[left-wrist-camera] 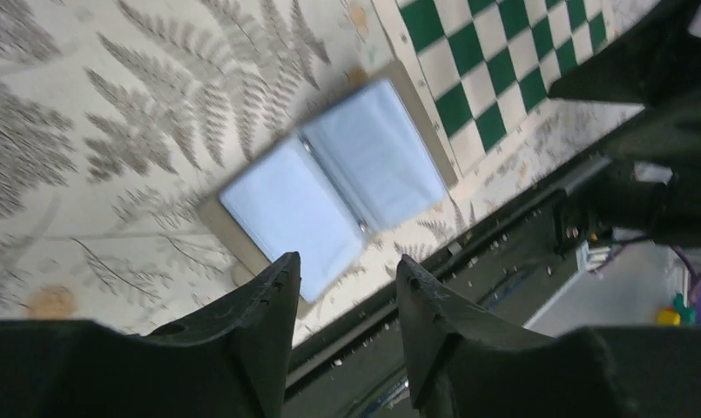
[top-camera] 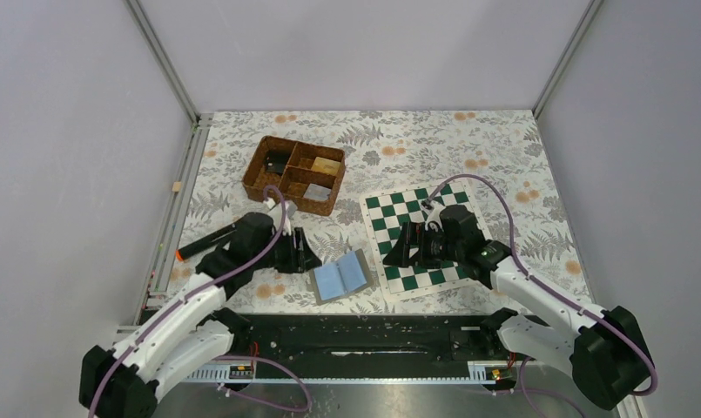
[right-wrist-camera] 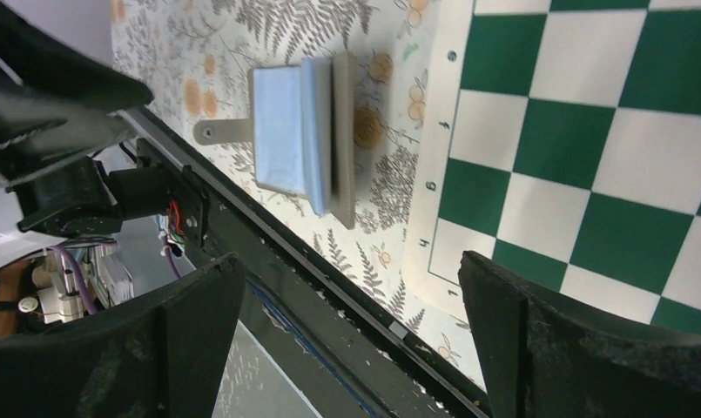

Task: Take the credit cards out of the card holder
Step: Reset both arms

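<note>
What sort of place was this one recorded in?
Probably a robot-lab test cell, not a home: bare grey walls on a metal frame, arms bolted to a rail, and staged props, a chessboard mat and wicker basket.

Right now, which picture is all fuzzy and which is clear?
Left wrist view: the card holder looks smeared and fuzzy. Right wrist view: the card holder and chessboard are crisp. Top view: soft, even light, no glare.

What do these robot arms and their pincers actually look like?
The left arm and right arm have white shells with black joints, and a purple cable loops along each. The left gripper and right gripper are black, each with two tapering fingers.
</note>
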Available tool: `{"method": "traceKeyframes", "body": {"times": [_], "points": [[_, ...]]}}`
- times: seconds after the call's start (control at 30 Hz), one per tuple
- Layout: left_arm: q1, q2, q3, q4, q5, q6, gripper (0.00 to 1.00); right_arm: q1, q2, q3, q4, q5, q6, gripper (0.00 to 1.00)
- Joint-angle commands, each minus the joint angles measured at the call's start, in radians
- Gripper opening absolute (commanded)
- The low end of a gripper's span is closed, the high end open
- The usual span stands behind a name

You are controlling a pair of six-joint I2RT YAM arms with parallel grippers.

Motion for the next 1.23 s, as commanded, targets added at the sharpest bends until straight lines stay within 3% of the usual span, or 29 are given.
{"method": "traceKeyframes", "body": {"times": [0.0, 0.03, 0.07, 0.1, 0.13, 0.33, 0.57, 1.2], "points": [[-0.072, -0.176, -0.032, 0.085, 0.038, -0.053, 0.48, -0.004, -0.049, -0.03, 0.029, 0.018, 0.004, 1.0], [-0.075, -0.205, -0.026, 0.082, 0.045, -0.052, 0.55, -0.004, -0.072, -0.025, -0.007, 0.028, -0.004, 0.99], [-0.075, -0.226, -0.012, 0.067, 0.038, -0.044, 0.7, -0.004, -0.104, -0.01, -0.055, 0.041, -0.017, 1.0], [-0.075, -0.245, 0.001, 0.042, 0.028, -0.032, 0.92, -0.004, -0.14, 0.007, -0.102, 0.058, -0.032, 1.0], [-0.076, -0.259, 0.015, 0.023, 0.014, -0.017, 0.99, -0.003, -0.18, 0.028, -0.161, 0.086, -0.049, 0.99], [-0.076, -0.346, 0.087, -0.048, -0.037, 0.053, 0.99, -0.004, -0.446, 0.179, -0.446, 0.351, -0.147, 1.0], [-0.075, -0.5, 0.084, -0.094, -0.216, 0.052, 0.99, -0.004, -0.67, 0.215, -0.554, 0.526, -0.189, 0.99], [-0.076, -0.503, 0.083, -0.098, -0.212, 0.052, 0.99, -0.003, -0.725, 0.23, -0.599, 0.528, -0.145, 0.99]]}}
